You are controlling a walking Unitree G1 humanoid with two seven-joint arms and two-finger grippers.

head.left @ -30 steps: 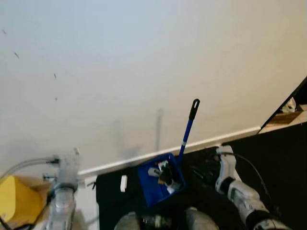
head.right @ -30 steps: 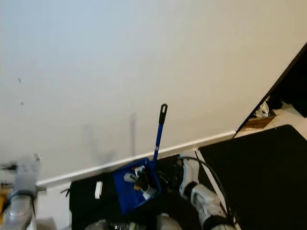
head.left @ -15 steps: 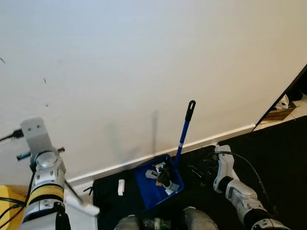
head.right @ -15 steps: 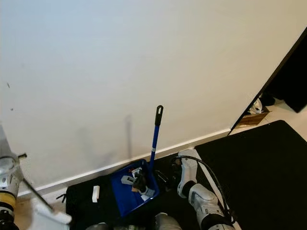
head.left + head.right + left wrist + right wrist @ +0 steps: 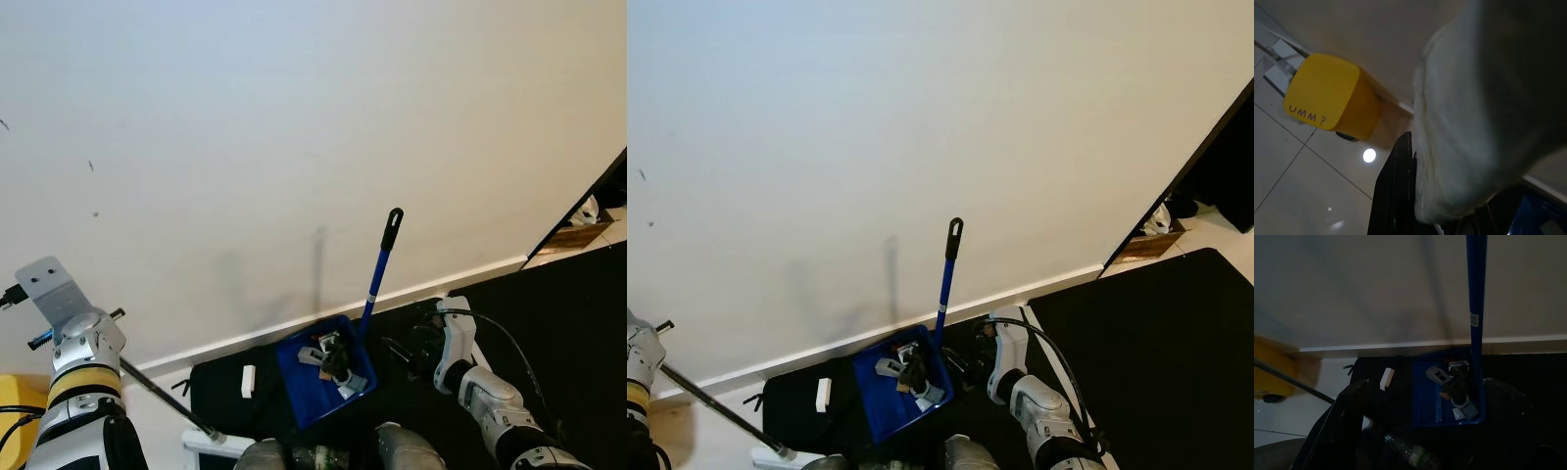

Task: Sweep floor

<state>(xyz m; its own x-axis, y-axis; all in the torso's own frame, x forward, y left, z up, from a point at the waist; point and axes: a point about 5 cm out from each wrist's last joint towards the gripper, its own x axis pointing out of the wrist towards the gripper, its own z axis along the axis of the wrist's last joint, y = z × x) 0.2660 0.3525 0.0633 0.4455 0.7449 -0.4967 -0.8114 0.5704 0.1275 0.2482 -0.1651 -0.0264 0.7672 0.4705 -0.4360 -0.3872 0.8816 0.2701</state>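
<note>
Left gripper (image 5: 73,338), finger state untellable, now lifted with broom pole (image 5: 162,398) angled floorward beside blue dustpan (image 5: 326,368), readying another sweep.

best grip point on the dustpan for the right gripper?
The upright blue handle, mid-shaft, approached from the right, where the right gripper already sits. The handle stands nearly vertical, free of the wall; the dustpan tray holds debris, so avoid its rim.
</note>
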